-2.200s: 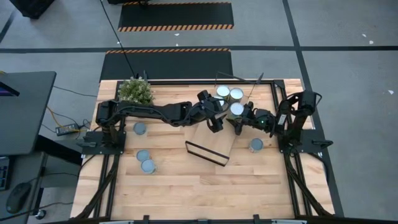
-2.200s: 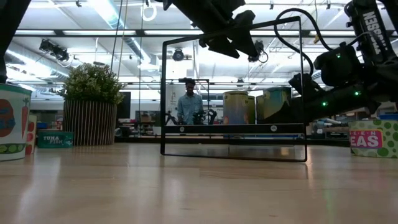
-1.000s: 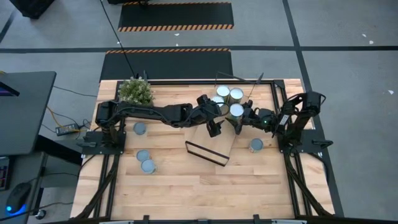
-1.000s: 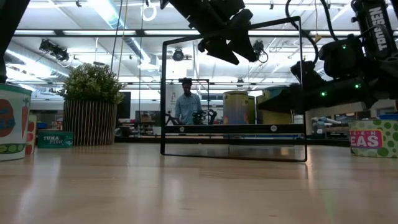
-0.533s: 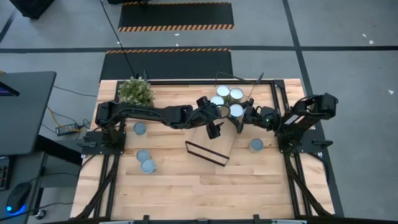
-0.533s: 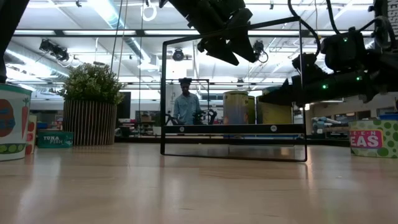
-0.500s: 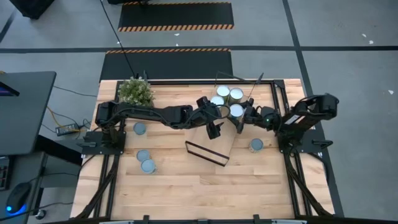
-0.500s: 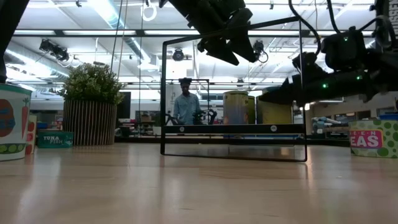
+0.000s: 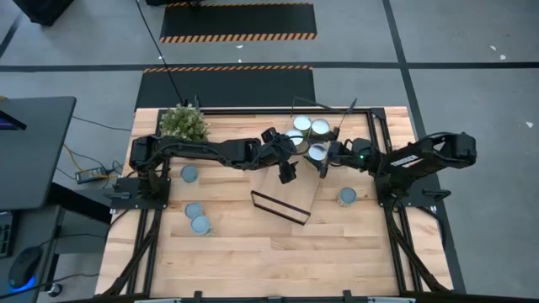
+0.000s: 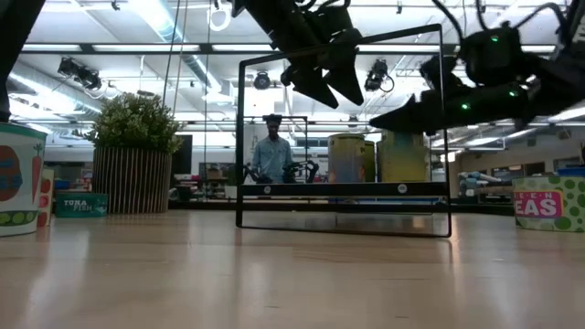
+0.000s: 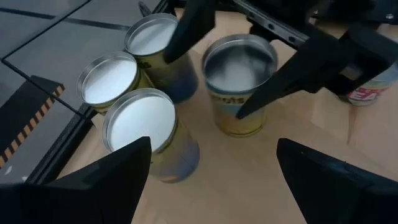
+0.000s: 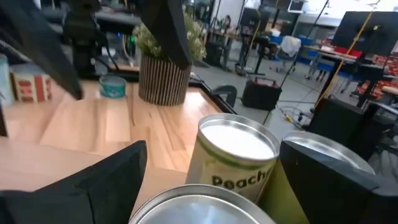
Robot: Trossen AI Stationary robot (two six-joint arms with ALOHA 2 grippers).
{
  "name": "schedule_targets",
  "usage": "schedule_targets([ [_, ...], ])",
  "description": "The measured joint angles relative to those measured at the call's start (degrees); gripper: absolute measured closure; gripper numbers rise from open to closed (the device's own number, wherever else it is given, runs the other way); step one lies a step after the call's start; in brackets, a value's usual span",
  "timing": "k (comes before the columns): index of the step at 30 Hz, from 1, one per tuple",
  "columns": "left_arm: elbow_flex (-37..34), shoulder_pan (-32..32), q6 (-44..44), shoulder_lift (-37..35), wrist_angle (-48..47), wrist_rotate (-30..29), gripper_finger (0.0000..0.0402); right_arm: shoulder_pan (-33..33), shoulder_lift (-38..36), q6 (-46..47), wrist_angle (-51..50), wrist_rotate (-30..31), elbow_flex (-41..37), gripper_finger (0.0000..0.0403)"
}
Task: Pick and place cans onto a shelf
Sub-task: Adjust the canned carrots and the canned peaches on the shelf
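While both arms reach over a light-wood table (image 9: 253, 252) in a workshop with a grey floor, the left gripper (image 9: 287, 171) and right gripper (image 9: 323, 162) hover spread and empty above the shelf (image 9: 290, 192). Four cans (image 11: 239, 81) stand on the shelf just ahead of them, one labelled "Peach" (image 12: 235, 155). Elsewhere, a tin reads "TUNA FISH" (image 10: 80, 204).

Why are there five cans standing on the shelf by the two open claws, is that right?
Not quite: the left wrist view shows four cans standing together on the shelf, not five. The rest holds: the left claw and the right claw are both open, right beside that group.
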Motion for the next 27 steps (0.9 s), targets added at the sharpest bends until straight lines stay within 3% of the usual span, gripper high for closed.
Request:
schedule_targets([
  [5,0.0,0.09,0.65,0.0,-0.11,0.04,0.0049,1.22,-3.36,-4.89,-12.27,-0.14,4.79,0.0028],
  [12,0.02,0.07,1.02,-0.61,-0.62,0.04,0.0049,4.74,-8.62,-11.27,-18.63,5.75,5.4,0.0028],
  [17,0.02,-0.28,-0.09,-0.96,-2.52,0.07,0.0049,9.68,-12.89,-14.11,-24.77,6.3,5.41,0.0028],
  [20,0.21,-0.28,-1.24,-0.94,-4.0,0.05,0.0049,13.78,-14.15,-16.32,-27.05,11.34,5.41,0.0029],
  [27,0.22,-0.26,-1.4,-0.94,-4.19,0.04,0.0049,23.53,-13.48,-21.75,-30.76,31.5,5.43,0.003],
])
